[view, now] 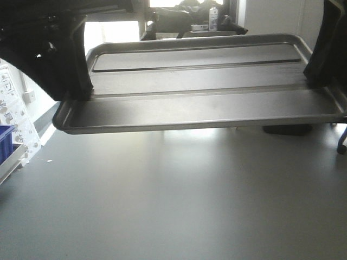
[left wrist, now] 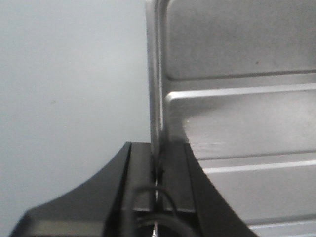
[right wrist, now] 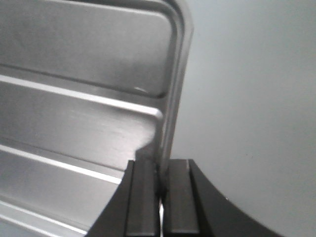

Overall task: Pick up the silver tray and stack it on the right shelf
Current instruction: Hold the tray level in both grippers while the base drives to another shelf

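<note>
The grey floor-like surface (view: 173, 206) fills the lower half of the front view and spreads wide under everything. Above it, apart from it, hangs the silver tray (view: 200, 108), almost level, its long front rim facing me and its far rim a little higher. Only this view shows the whole tray and both arms at once. The wrist views each give one short end only, against plain grey.

I count one tray, with two long raised ribs across its floor, and two grippers. The left gripper (view: 76, 81) is clenched on the left short rim. From the left wrist, its two black fingers (left wrist: 143, 173) squeeze the rolled edge between them. The right gripper (view: 325, 54) grasps the opposite short rim, and the right wrist view shows its fingers (right wrist: 143, 197) pressed on both sides of the rim, near the rounded corner.

Outside both short ends there is open grey space. Under the tray's right part a dark block (view: 287, 129) lies on the surface. At the left edge one blue bin (view: 5, 141) shows its corner, well below the tray. Far behind, one white bottle (view: 213, 19) stands.
</note>
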Available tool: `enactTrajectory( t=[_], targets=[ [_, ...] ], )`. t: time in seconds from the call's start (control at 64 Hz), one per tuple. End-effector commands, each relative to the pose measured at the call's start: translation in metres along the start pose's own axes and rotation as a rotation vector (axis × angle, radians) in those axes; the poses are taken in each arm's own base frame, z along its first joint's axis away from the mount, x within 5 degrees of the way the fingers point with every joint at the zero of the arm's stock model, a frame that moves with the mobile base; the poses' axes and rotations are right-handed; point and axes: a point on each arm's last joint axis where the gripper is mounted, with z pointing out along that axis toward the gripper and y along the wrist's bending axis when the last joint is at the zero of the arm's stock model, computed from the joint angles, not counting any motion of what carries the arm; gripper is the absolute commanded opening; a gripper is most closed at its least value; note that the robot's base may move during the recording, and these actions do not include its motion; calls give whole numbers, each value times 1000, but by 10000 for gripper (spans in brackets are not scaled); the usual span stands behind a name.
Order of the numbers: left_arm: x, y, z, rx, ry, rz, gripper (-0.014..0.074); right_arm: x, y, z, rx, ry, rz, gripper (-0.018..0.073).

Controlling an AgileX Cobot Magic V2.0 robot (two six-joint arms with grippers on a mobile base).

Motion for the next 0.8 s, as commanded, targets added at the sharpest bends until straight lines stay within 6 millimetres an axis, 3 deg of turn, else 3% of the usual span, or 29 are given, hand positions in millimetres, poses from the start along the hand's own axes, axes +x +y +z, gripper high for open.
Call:
enactTrajectory(
  t=[0.0, 0.781],
  targets=[
    [-4, 0, -16, 12, -59, 38, -93, -9, 0, -13, -16, -104, -35, 56],
    [-4, -1, -14, 8, -57, 40, -93, -9, 0, -13, -15, -103, -35, 56]
  ],
)
